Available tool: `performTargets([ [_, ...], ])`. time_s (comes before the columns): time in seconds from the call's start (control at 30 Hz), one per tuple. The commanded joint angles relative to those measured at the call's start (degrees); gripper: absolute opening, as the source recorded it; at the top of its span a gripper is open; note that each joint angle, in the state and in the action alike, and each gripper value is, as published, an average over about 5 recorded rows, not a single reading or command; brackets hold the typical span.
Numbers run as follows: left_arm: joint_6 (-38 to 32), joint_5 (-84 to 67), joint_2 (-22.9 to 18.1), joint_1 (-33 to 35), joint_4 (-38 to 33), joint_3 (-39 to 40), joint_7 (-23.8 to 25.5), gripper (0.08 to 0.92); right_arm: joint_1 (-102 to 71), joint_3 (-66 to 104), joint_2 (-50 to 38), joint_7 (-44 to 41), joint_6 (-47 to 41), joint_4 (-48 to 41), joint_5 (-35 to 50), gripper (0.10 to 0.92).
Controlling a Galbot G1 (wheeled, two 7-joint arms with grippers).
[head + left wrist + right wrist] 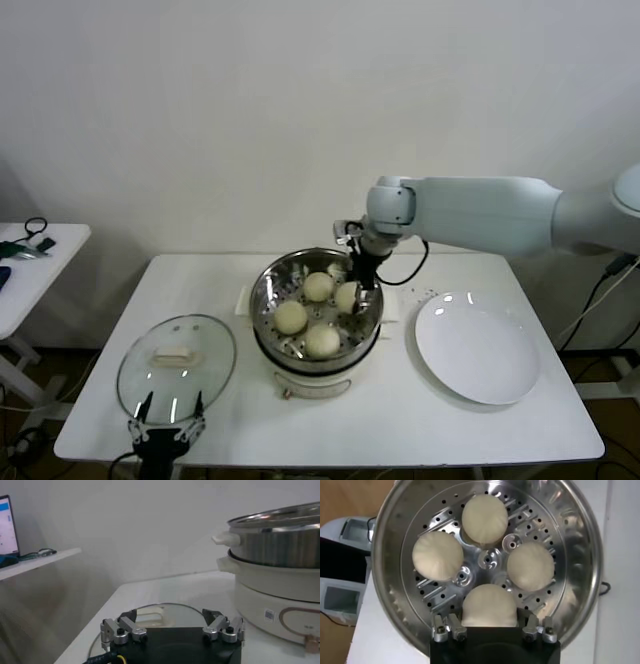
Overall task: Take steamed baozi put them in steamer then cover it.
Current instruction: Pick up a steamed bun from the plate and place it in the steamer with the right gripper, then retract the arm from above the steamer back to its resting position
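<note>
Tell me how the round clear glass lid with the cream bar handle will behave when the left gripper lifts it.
The round clear glass lid is probably rigid, fragile and fairly heavy for its size. Lying flat on the white table, it should not roll. Its glossy glass looks slippery, so the cream bar handle seems safer for the open left gripper hovering at its near rim.

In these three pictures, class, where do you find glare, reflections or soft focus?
Head view: bright streaks of glare on the glass cover and a sheen on the white plate. Right wrist view: the steamer wall mirrors the light, and the baozi look evenly lit. Left wrist view: the laptop screen at the edge is soft.
</note>
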Motion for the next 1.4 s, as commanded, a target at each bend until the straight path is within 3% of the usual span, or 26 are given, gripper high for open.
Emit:
performTargets([
  [0.03, 0.03, -0.06, 0.17, -0.05, 0.32, -0.05, 0.01, 0.823, -3.09, -0.79, 3.41, -0.15, -0.19, -3.57, -0.30, 0.696],
  [0.3, 0.12, 0.27, 0.00, -0.04, 0.27, 0.08, 0.04, 0.823, -3.89, -0.43, 3.42, -0.50, -0.15, -3.78, -1.20, 0.709],
  [0.6, 0.28, 1.08, -0.21, -0.32, 0.10, 0.32, -0.04, 0.823, -3.21, 1.33, 1.38, -1.37, 0.06, -2.75, -1.65, 0.816],
  [0.87, 0.32, 1.13, -0.20, -0.33, 0.07, 0.16, -0.11, 0.823, -0.70, 4.32, -3.95, -1.89, 1.59, 0.36, -2.19, 0.823],
  [1.13, 1.38, 2.59, -0.98, -2.29, -0.57, -0.57, 0.12, 0.823, 0.07, 7.27, -12.79, 11.76, 9.41, 7.18, 1.15, 0.823],
  [1.4, 2.36, 2.95, -0.96, -3.63, -1.44, -1.48, 1.17, 0.823, -8.18, 15.26, -27.12, 26.13, 19.20, 15.19, 3.07, 0.823],
])
